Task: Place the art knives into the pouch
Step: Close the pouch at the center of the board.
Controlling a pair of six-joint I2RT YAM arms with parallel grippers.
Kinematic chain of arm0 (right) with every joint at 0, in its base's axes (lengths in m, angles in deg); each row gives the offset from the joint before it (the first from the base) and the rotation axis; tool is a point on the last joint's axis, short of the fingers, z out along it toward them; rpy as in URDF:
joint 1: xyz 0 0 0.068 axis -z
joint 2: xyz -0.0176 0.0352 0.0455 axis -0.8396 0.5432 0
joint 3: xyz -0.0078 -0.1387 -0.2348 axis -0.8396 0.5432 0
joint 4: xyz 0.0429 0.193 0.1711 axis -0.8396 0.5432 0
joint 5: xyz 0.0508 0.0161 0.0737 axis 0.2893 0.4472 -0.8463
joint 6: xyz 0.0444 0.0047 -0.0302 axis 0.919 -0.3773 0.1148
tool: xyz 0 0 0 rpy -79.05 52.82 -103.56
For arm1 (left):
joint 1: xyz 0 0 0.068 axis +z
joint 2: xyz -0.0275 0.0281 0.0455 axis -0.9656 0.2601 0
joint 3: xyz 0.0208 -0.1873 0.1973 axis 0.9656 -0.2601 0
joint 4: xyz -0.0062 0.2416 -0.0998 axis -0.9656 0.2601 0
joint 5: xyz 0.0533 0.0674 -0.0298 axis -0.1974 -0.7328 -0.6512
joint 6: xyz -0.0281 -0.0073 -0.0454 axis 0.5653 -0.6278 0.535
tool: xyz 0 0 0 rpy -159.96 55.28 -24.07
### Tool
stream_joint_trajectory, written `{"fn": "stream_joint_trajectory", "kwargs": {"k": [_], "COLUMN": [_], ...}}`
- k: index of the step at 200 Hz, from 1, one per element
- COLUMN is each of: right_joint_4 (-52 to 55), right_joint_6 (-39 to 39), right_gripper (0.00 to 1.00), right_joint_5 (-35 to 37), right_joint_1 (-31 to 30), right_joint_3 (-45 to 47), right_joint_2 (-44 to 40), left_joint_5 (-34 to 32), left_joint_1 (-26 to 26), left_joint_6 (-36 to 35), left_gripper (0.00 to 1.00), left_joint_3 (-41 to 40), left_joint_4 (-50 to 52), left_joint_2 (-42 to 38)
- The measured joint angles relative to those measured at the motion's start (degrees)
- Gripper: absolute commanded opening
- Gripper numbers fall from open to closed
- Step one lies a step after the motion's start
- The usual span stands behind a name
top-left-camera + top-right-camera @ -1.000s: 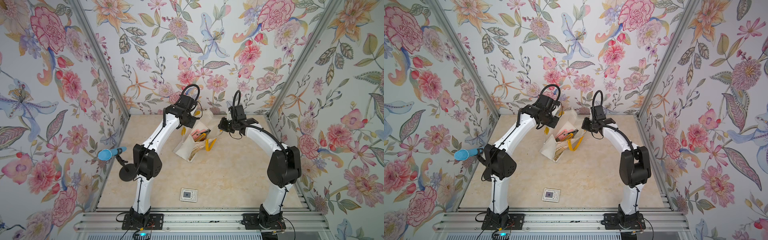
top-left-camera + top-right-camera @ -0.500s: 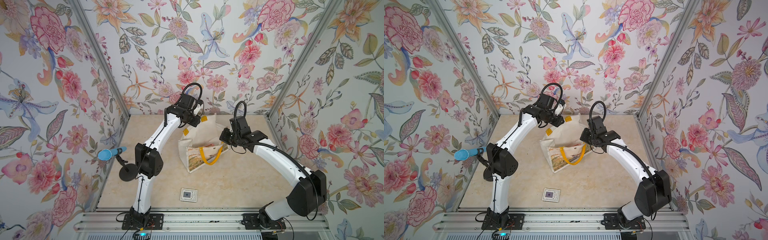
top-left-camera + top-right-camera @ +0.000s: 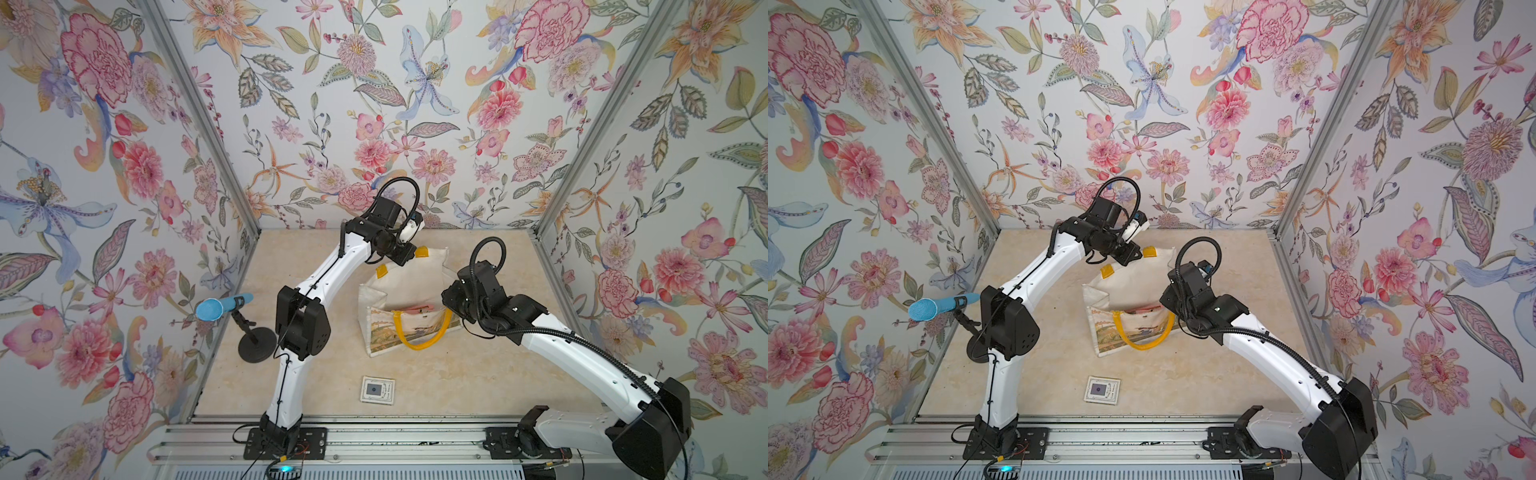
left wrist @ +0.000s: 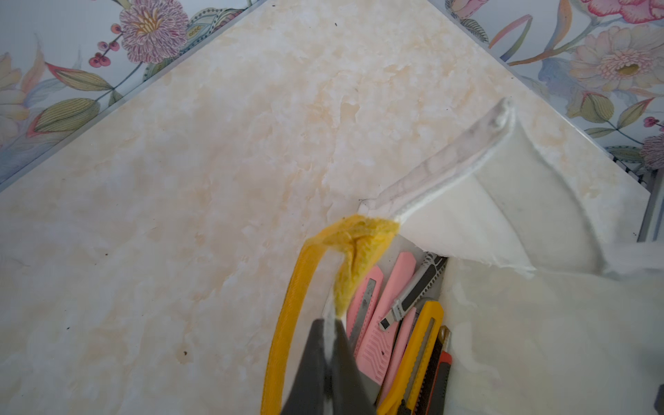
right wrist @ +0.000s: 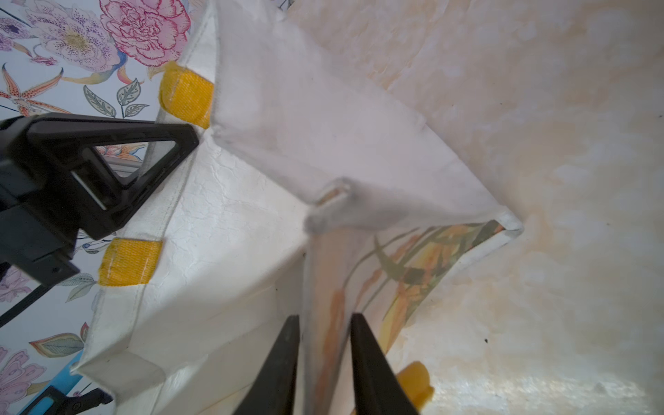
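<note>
**Pouch Being Held Open at Two Rims; Art Knives Lying Inside**

The pouch (image 3: pixel 399 286) is being observed standing near the middle of the table (image 3: pixel 478 374), with its mouth spread open in both top views. Its far rim is being pinched at the root of a yellow handle (image 4: pixel 287 316) by the left end effector (image 4: pixel 328 321), whose fingers are being pressed together on the fabric. The near, printed wall is being straddled by the right end effector (image 5: pixel 323 318). Its fingers are being held narrowly apart, and a grip on the cloth cannot be confirmed. Inside the pouch, a pink art knife (image 4: pixel 390 305), a grey art knife (image 4: pixel 413 291) and a yellow art knife (image 4: pixel 418 352) are being recorded lying side by side. A blue microphone (image 3: pixel 224 305) and a small card (image 3: pixel 377 390) are being noted well apart from the pouch.
</note>
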Motion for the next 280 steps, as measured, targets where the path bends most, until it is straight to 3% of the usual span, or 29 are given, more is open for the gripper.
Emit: {"fn": "stream_joint_trajectory", "kwargs": {"k": [86,122,156,165,188,202,236,280], "right_joint_4": [-8.3,-12.0,-17.1,-17.7,-20.3,-21.2,-22.2,-22.6], "right_joint_6": [3.6,5.6,7.5,7.7,9.1,9.6,9.7,9.7], "right_gripper": [0.18,0.17,0.18,0.2,0.45,0.52,0.57,0.54], "right_joint_5": [4.8,8.4,10.6,10.8,11.4,11.6,11.8,11.8], "right_joint_1": [0.2,1.5,3.2,3.7,4.7,5.0,5.1,5.1], "right_joint_3": [5.5,7.0,9.8,10.0,10.0,10.0,9.7,8.5], "right_joint_2": [-0.5,-0.6,-1.0,-0.9,0.1,1.1,2.6,3.5], "left_joint_5": [2.6,1.9,0.5,0.2,-0.9,-1.2,-1.3,-1.0], "left_joint_1": [-6.7,-8.2,-9.0,-9.3,-10.0,-10.3,-10.6,-10.6], "left_joint_6": [-3.6,-4.8,-5.4,-5.6,-6.1,-6.0,-6.1,-6.1], "left_gripper": [0.0,0.0,0.08,0.15,0.32,0.4,0.45,0.51], "left_joint_3": [2.6,-2.4,-7.1,-7.8,-8.0,-8.0,-8.2,-11.1], "left_joint_4": [3.1,3.0,3.1,3.1,4.0,4.3,4.6,4.6], "left_joint_2": [-0.1,-3.3,-6.9,-7.4,-8.0,-8.2,-8.5,-11.4]}}
